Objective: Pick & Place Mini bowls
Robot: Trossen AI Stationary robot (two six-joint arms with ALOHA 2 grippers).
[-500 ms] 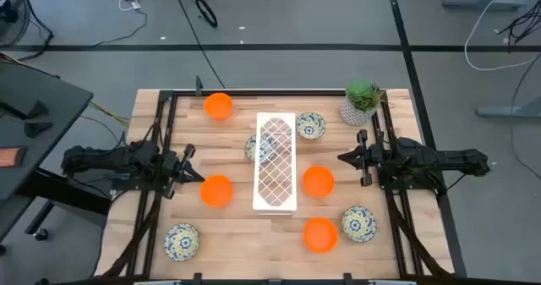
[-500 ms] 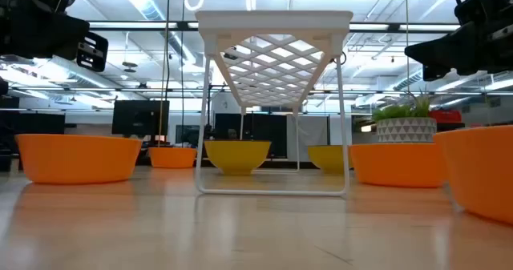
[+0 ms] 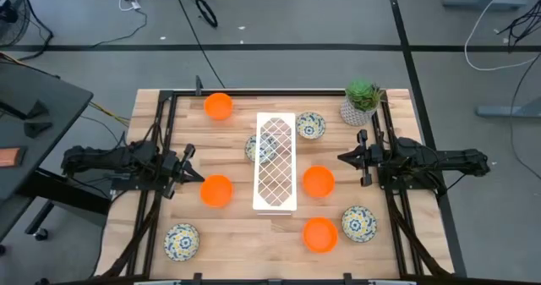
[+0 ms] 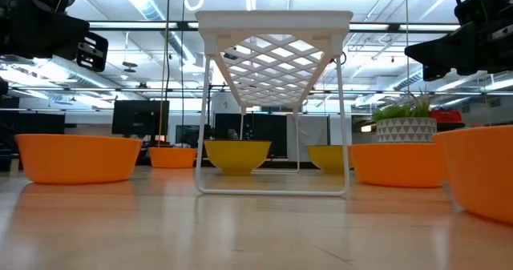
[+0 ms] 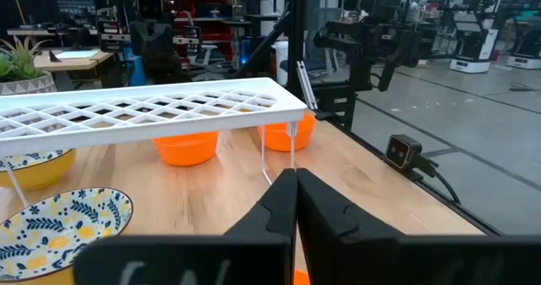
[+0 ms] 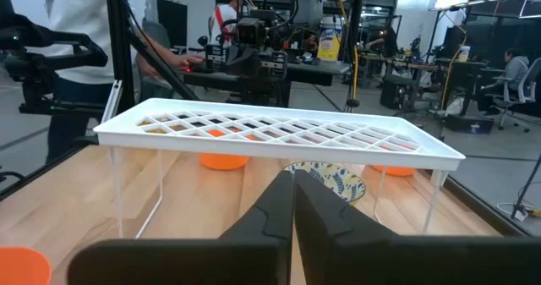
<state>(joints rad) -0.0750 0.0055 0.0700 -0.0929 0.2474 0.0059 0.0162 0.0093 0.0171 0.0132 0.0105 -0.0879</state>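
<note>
Several plain orange mini bowls stand on the table, among them one at the back left [image 3: 218, 106], one [image 3: 216, 190] left of the rack and one [image 3: 318, 181] right of it. Patterned mini bowls sit at the front left [image 3: 182, 240], front right [image 3: 359, 224] and back [image 3: 310, 125]; another [image 3: 251, 148] is half under the rack. My left gripper [image 3: 199, 178] hangs shut and empty just left of the orange bowl beside the rack. My right gripper [image 3: 341, 157] is shut and empty, slightly right of the rack. Both wrist views show fingers pressed together, left [image 5: 296, 183] and right [image 6: 293, 177].
A white lattice rack [image 3: 275, 161] on thin legs stands in the table's middle. A potted green plant [image 3: 362, 101] sits at the back right corner. Black frame rails run along the left and right table sides. A person [image 6: 80, 31] stands beyond the table.
</note>
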